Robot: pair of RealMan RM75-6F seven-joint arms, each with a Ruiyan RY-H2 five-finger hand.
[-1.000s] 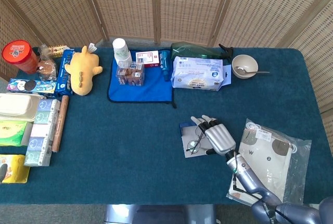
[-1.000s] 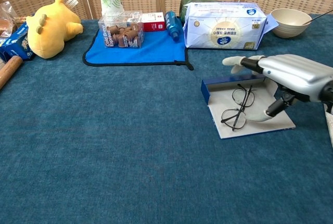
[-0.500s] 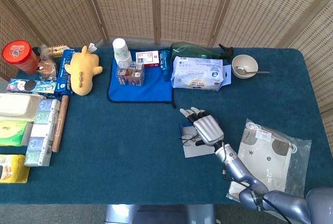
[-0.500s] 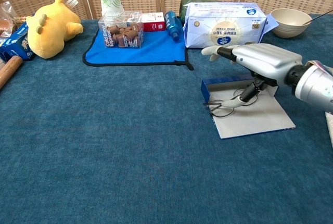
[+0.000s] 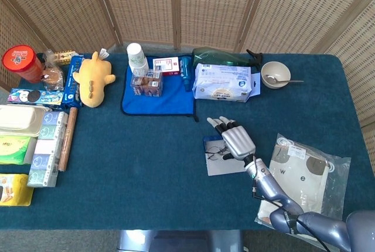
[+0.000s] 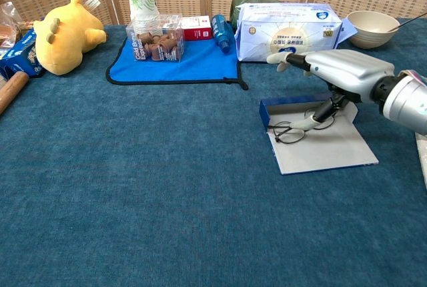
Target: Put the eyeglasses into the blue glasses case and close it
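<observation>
We see our right hand over the open blue glasses case, thumb touching the eyeglasses that lie against the case's blue wall, other fingers spread, our left hand out of sight.

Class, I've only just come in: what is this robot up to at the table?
The robot's right hand hovers over the open blue glasses case, with a lower finger touching the eyeglasses. The eyeglasses lie on the case's flat grey panel, close to its raised blue wall. The case is not yet closed. The left hand is not in view. A tissue pack and a bowl sit behind.
</observation>
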